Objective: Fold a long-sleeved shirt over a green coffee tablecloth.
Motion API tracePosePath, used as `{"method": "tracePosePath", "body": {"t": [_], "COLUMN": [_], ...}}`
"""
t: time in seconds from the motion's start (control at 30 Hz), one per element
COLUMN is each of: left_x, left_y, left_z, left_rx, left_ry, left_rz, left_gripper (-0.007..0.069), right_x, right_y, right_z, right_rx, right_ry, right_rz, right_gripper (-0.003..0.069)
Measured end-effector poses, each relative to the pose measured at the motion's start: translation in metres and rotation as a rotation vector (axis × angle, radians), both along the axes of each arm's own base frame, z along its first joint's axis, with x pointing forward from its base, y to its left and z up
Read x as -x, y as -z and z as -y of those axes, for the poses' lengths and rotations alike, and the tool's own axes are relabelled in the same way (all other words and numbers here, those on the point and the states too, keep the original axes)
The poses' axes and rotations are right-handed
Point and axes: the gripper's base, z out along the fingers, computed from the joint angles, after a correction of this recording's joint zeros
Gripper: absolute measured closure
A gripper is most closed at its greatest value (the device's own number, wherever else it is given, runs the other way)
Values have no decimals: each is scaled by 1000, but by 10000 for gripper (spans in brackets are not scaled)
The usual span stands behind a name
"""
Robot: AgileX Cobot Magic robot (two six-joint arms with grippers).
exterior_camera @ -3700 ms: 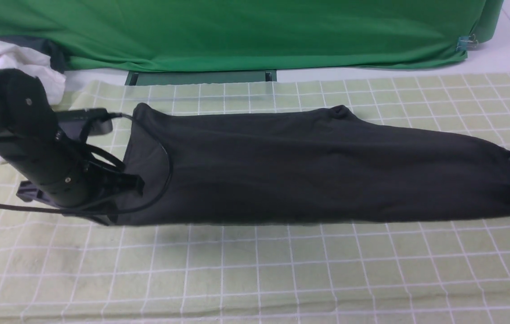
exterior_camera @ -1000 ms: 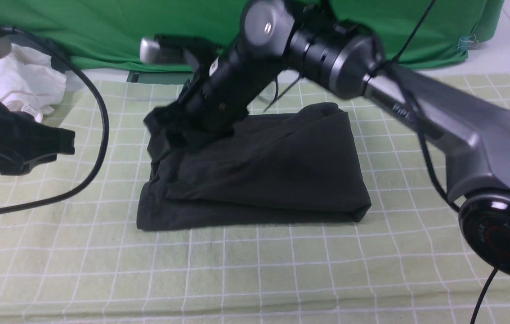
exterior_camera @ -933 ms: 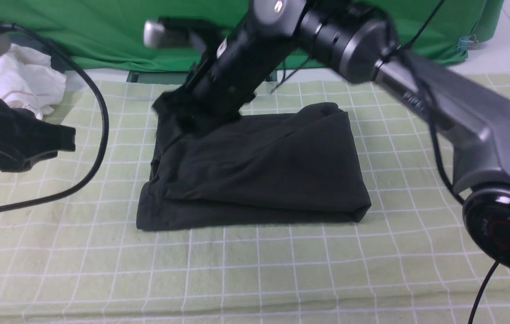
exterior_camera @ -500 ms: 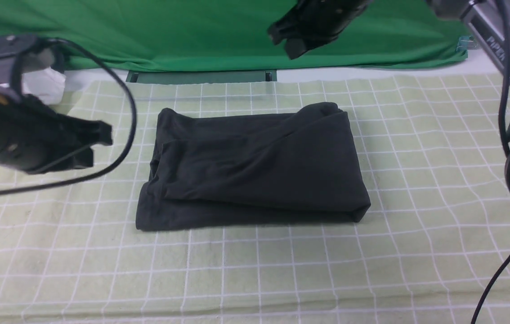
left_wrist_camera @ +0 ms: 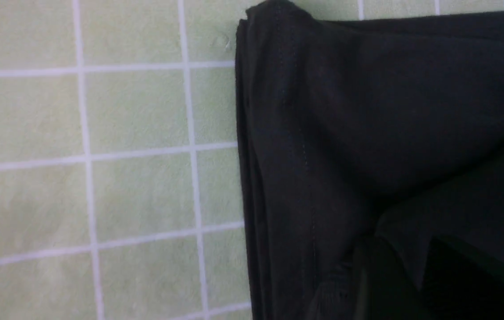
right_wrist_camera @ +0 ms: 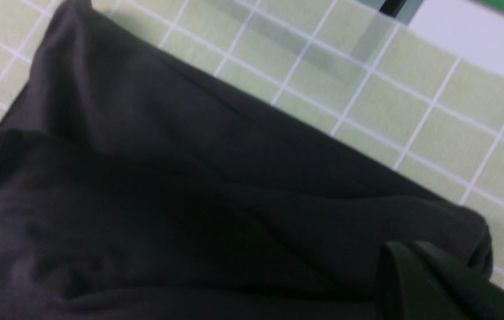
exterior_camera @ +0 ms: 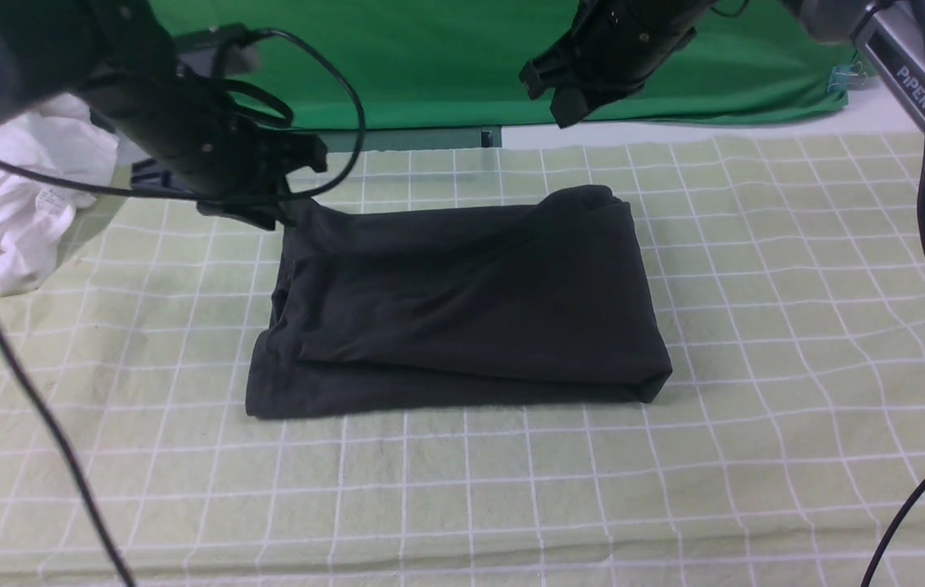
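Front view: a pale yellow-green tablecloth (exterior_camera: pixel 462 489) with a white grid covers the table, lightly rippled. Behind it hangs a bright green backdrop (exterior_camera: pixel 430 57), with a white strip of floor at its foot. A crumpled white garment (exterior_camera: pixel 14 212) lies at the far left edge. The long-sleeved shirt (exterior_camera: pixel 462 302) lies in the middle of the cloth, a little toward the far side, folded into a flat black bundle. Its long axis runs left to right, with the smooth fold on the right and the stacked layers on the left. The left arm (exterior_camera: pixel 177 130) reaches low to the shirt's far left corner; the left jaws are slightly apart and opening. The right arm (exterior_camera: pixel 634 33) is raised before the backdrop, well apart from the shirt, and the right jaws are together and empty.

Left wrist view: the shirt's (left_wrist_camera: pixel 367 111) layered edge runs straight across the grid of the tablecloth (left_wrist_camera: pixel 136 111). A dark part of the jaws shows over the fabric.

Right wrist view: the shirt (right_wrist_camera: pixel 190 200) fills most of the picture, blurred. The tablecloth (right_wrist_camera: pixel 434 111) lies beyond its edge.
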Motion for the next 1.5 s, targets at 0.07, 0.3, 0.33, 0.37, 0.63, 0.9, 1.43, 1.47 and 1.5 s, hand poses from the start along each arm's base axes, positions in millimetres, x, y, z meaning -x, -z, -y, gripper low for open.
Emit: {"method": "tracePosePath", "body": {"t": [0.07, 0.3, 0.33, 0.37, 0.63, 0.9, 1.43, 1.47, 1.5], "left_x": [-6, -10, -10, -10, -7, 1, 14, 14, 14], "left_y": [9, 32, 33, 34, 34, 7, -19, -18, -18], "left_z": [6, 19, 20, 21, 23, 18, 1, 1, 1], "left_rx": [-5, -9, -8, -4, -12, -44, -171, -173, -173], "left_ry": [23, 77, 78, 83, 146, 177, 142, 142, 141], "left_rz": [-17, -63, -64, -68, -84, -50, -59, -66, -66], "left_gripper": [344, 183, 183, 197, 569, 600, 600, 600, 600], "right_x": [0, 0, 0, 0, 0, 0, 0, -1, -1], "right_y": [2, 3, 3, 3, 3, 3, 4, 5, 6], "right_z": [0, 0, 0, 0, 0, 0, 0, 0, 0], "right_rx": [3, 4, 4, 4, 4, 4, 4, 5, 5], "right_ry": [0, 0, 0, 0, 0, -1, 3, 3, 3], "right_rz": [-7, -10, -10, -10, -10, -9, -13, -16, -17], "right_gripper": [659, 659, 659, 659, 659, 657, 649, 645, 645]}}
